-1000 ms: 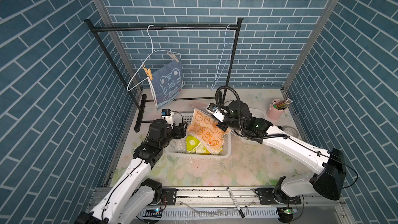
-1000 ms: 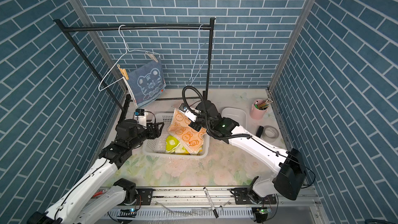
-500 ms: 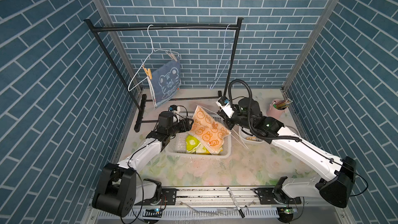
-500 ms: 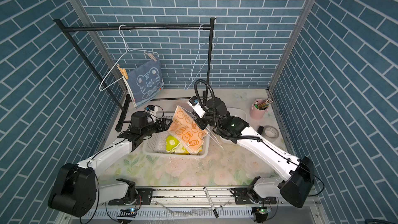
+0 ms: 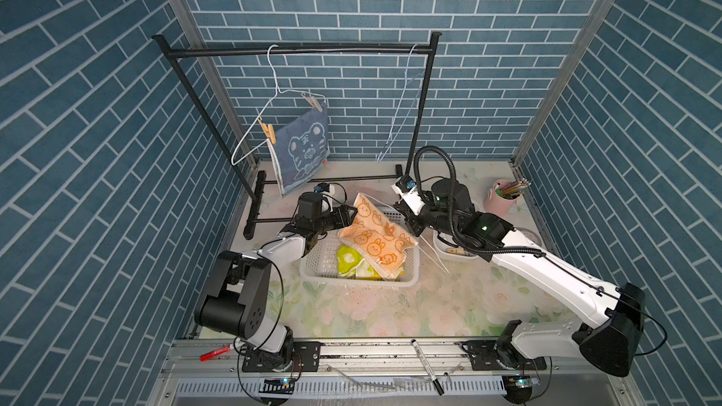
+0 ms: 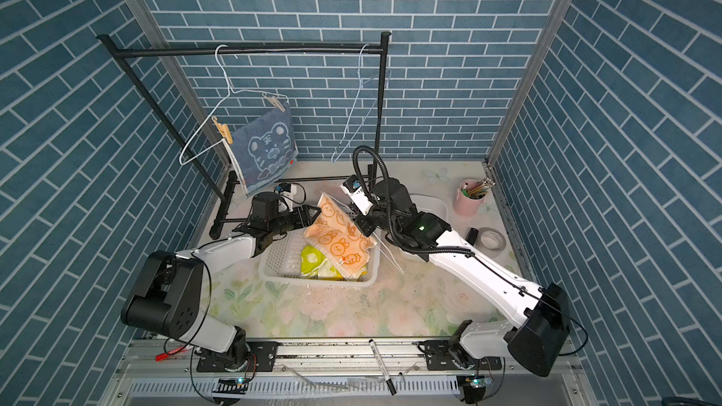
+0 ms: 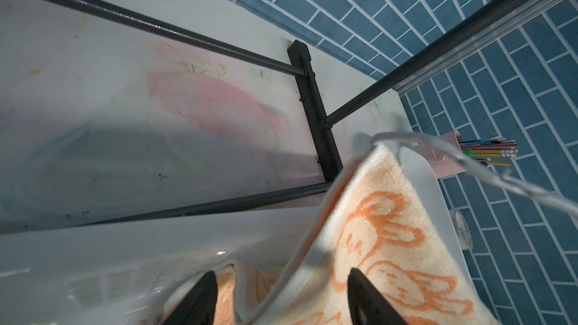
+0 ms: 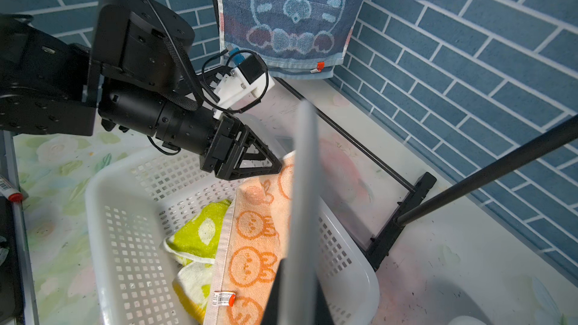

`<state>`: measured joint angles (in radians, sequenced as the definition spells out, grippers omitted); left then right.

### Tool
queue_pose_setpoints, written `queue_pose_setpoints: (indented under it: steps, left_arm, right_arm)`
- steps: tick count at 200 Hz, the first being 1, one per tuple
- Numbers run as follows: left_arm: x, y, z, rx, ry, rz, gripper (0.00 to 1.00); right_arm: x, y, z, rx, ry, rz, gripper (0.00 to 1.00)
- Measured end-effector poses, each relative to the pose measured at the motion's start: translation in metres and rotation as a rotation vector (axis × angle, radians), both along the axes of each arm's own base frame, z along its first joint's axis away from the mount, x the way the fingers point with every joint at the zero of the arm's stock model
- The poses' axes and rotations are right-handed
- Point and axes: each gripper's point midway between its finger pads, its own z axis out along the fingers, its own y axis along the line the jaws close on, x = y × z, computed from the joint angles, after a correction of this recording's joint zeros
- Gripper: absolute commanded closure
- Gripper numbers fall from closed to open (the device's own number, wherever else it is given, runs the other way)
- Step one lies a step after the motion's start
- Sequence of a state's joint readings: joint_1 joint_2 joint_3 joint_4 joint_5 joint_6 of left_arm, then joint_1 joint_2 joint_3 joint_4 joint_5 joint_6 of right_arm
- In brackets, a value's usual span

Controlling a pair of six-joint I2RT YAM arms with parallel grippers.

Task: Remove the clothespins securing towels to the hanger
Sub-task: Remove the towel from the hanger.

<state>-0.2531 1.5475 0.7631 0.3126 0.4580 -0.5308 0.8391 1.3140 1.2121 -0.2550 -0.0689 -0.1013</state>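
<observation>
We find two clothespins at work on the rack: a tan clothespin (image 5: 267, 131) and a pale clothespin (image 5: 315, 101). Each clips a top corner of the blue towel (image 5: 301, 150) to the white hanger (image 5: 278, 91), which hooks over the black rail (image 5: 301, 50). Both top views show this pair well above and behind the arms, and neither gripper touches them.

Lower down, the right gripper (image 5: 413, 228) is clamped tight on a loose hanger (image 7: 488, 173). In the right wrist view the hanger's pale wire runs up, blurred, from between the dark fingers. The orange towel (image 5: 375, 236) is draped over that wire. Its upper corner stands above the basket (image 5: 316, 263) and its lower part lies inside, on top of the yellow-green towel (image 5: 351, 261).

The left gripper (image 7: 281, 298) reaches in from the opposite side, at the raised edge of the orange towel. In the left wrist view its two fingers (image 7: 201, 298) stand apart with the towel's hem and the hanger wire between them — spread, not pinched on the cloth as far as we can see.

Under the right arm sits a white tray (image 6: 431, 205) holding a small tan piece (image 5: 456, 252) — possibly another clothespin, too small for us to be sure. A pink cup (image 5: 500, 201) of pencils stands near the back right corner.
</observation>
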Motion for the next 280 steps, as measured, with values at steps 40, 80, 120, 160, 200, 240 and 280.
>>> queue_pose_setpoints:
  steps: [40,80,120,160,200,240,280]
  left_arm:
    - [0.001,-0.005,0.000,-0.038,0.009,-0.008,0.55]
    - [0.000,-0.007,0.002,-0.053,0.009,-0.018,0.68]
    - [-0.001,-0.008,0.003,-0.058,0.011,-0.024,0.73]
    - [-0.002,-0.009,0.003,-0.062,0.011,-0.033,0.84]
    - [-0.002,-0.010,0.003,-0.060,0.009,-0.039,0.99]
    - [-0.009,-0.008,0.026,-0.054,-0.047,-0.053,1.00]
    - [-0.029,-0.001,0.087,-0.029,-0.201,-0.073,1.00]
  right_arm:
    - [0.001,-0.001,0.000,0.001,0.000,-0.003,1.00]
    - [0.001,-0.001,0.000,0.001,0.001,-0.005,1.00]
    - [0.001,-0.001,-0.004,0.002,0.010,-0.009,1.00]
    - [0.001,-0.002,-0.004,0.008,0.016,-0.013,1.00]
    - [0.001,-0.002,-0.003,0.014,0.017,-0.016,1.00]
    - [0.004,-0.005,-0.006,0.001,0.018,-0.038,1.00]
    - [0.007,-0.013,-0.012,-0.035,0.023,-0.078,1.00]
